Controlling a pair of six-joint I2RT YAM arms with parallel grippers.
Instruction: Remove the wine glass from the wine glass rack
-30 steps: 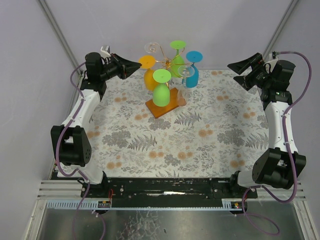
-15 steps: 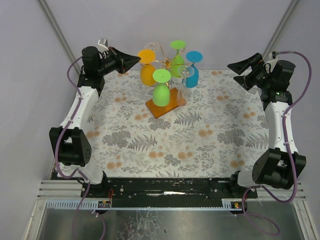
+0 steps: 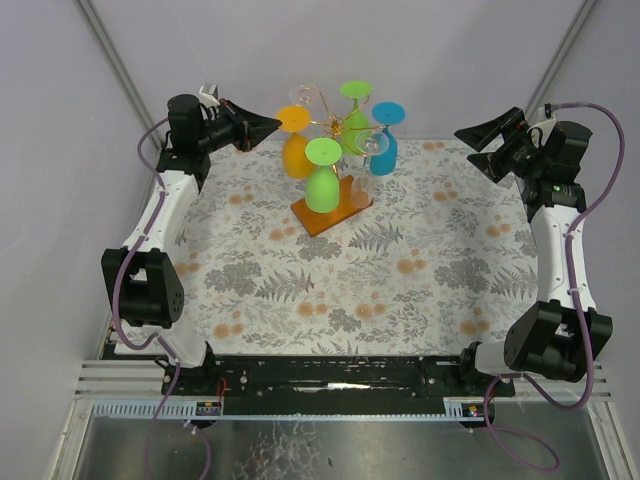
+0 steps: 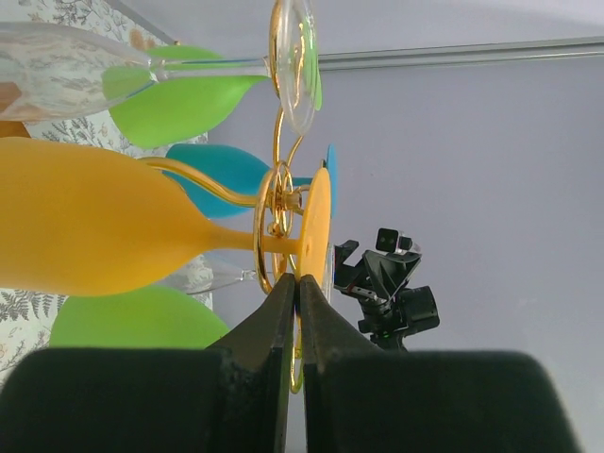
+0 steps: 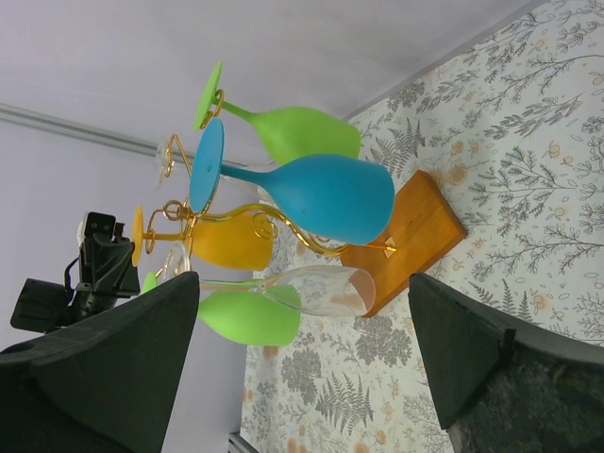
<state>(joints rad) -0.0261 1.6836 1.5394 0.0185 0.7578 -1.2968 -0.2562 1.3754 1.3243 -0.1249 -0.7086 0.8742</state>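
The wine glass rack [image 3: 338, 124] is a gold wire stand on an orange base [image 3: 312, 218] at the back middle of the table. Several glasses hang upside down on it: an orange wine glass [image 3: 297, 152], two green, one blue [image 3: 384, 148] and clear ones. My left gripper [image 3: 277, 124] is level with the rack's top, its jaws pinched on the rim of the orange glass's foot [image 4: 314, 219]. In the left wrist view the gripper [image 4: 298, 279] shows almost no gap. My right gripper [image 3: 468, 143] is wide open and empty, well right of the rack, which shows in its view [image 5: 247, 219].
A floral cloth [image 3: 400, 270] covers the table. Pale walls with metal frame bars [image 3: 118, 60] stand close behind the rack. In the left wrist view a clear glass [image 4: 113, 75] and a green glass [image 4: 179, 104] hang right beside the orange one.
The left gripper rose and went back a little, then came down slightly. The orange glass's foot and bowl shifted with it. The right arm has not moved.
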